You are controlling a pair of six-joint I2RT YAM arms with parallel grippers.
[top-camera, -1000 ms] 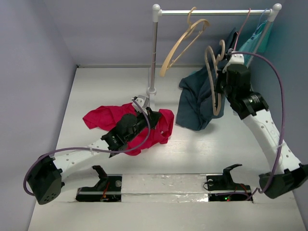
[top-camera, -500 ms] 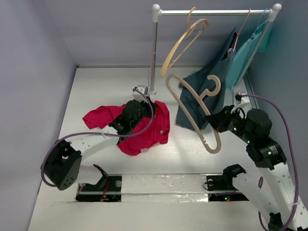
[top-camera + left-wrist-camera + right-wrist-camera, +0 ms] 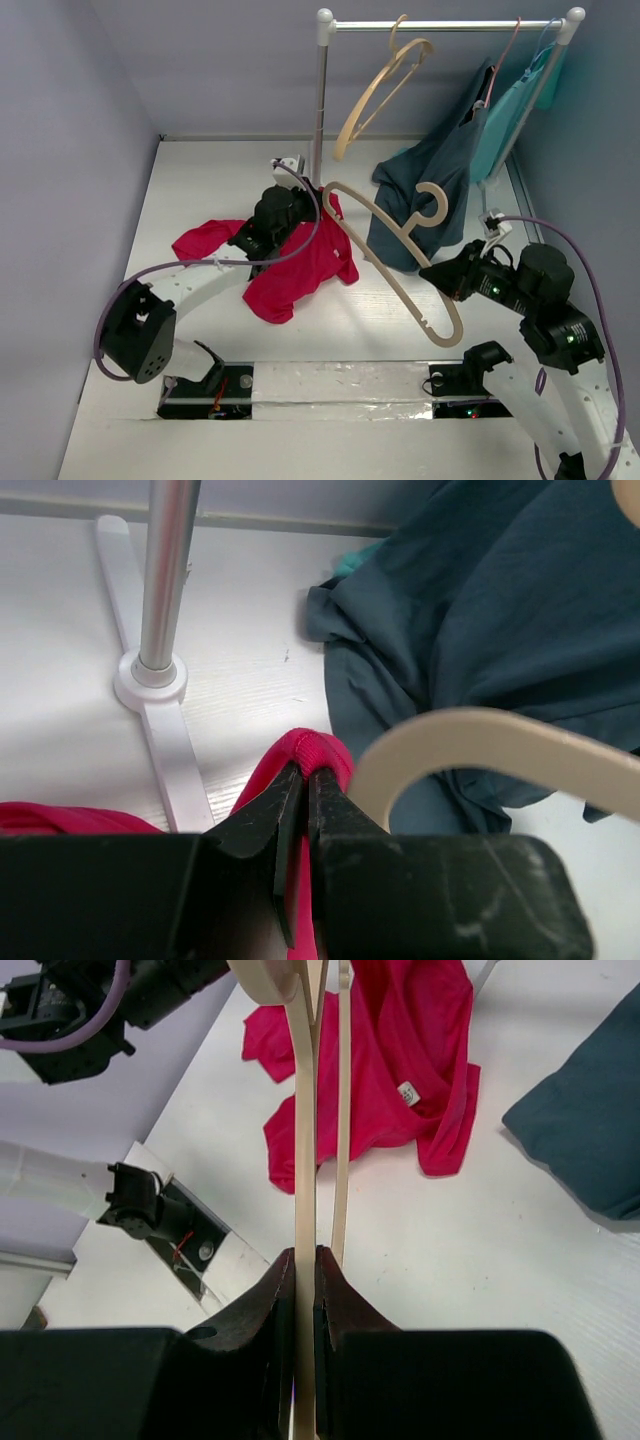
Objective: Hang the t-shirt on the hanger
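The crimson t-shirt (image 3: 290, 268) lies crumpled on the table left of centre. My left gripper (image 3: 312, 207) is shut on a fold of its ribbed edge (image 3: 312, 748) and holds it raised near the rack's pole. My right gripper (image 3: 440, 276) is shut on one arm of the tan wooden hanger (image 3: 365, 207). It holds the hanger in the air, tilted, with its far end close to the left gripper. That end shows as a pale curve (image 3: 480, 735) just right of the left jaws. In the right wrist view the hanger (image 3: 300, 1110) runs out from my gripper (image 3: 305, 1255) toward the t-shirt (image 3: 400, 1050).
The white clothes rack stands at the back, its pole (image 3: 320, 110) and foot (image 3: 150, 675) just behind the left gripper. A second tan hanger (image 3: 385, 85), a pink hanger (image 3: 505, 55), a navy garment (image 3: 425, 190) and a teal garment (image 3: 515, 105) hang on its rail.
The right arm has carried the hanger off the rack, down and left toward the t-shirt. The left gripper has kept hold of the shirt's edge and moved it back toward the pole.
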